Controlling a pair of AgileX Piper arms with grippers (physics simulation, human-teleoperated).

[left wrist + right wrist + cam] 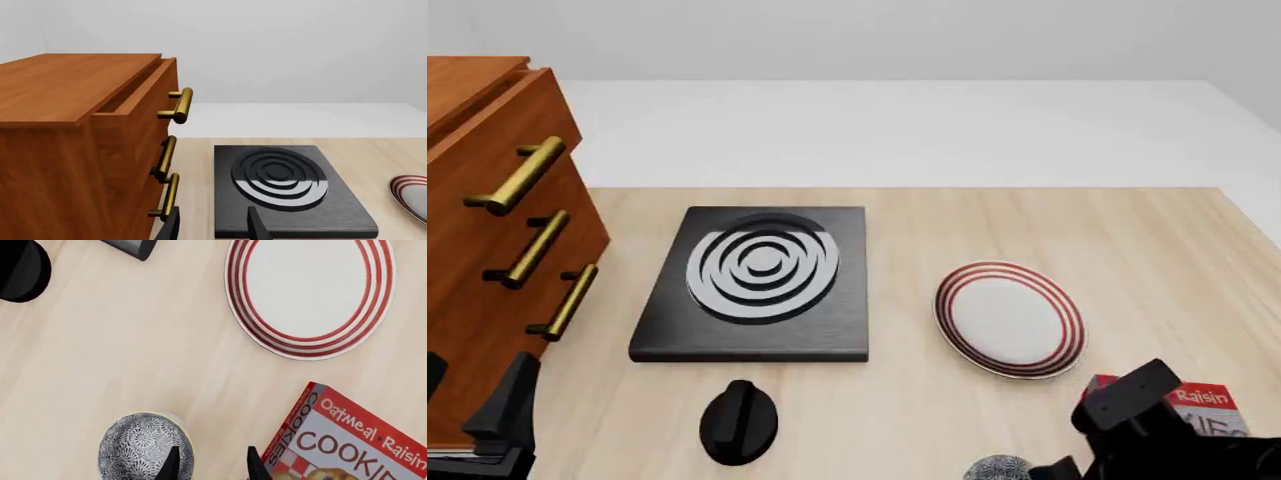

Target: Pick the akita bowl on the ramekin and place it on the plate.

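Speckled akita bowl (145, 445) near bench (133, 360) front edge, well apart from red-ringed plate (310, 292). Right gripper (209, 462) fingers parted, empty, straddling bowl's rim. Likely rigid, light, slippery: best pinched across rim.

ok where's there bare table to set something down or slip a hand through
Bare wood lies between the black slab and the plate, and across the far right beyond the plate. The near right is crowded: the akita bowl, the cookie box and the right gripper sit close together.
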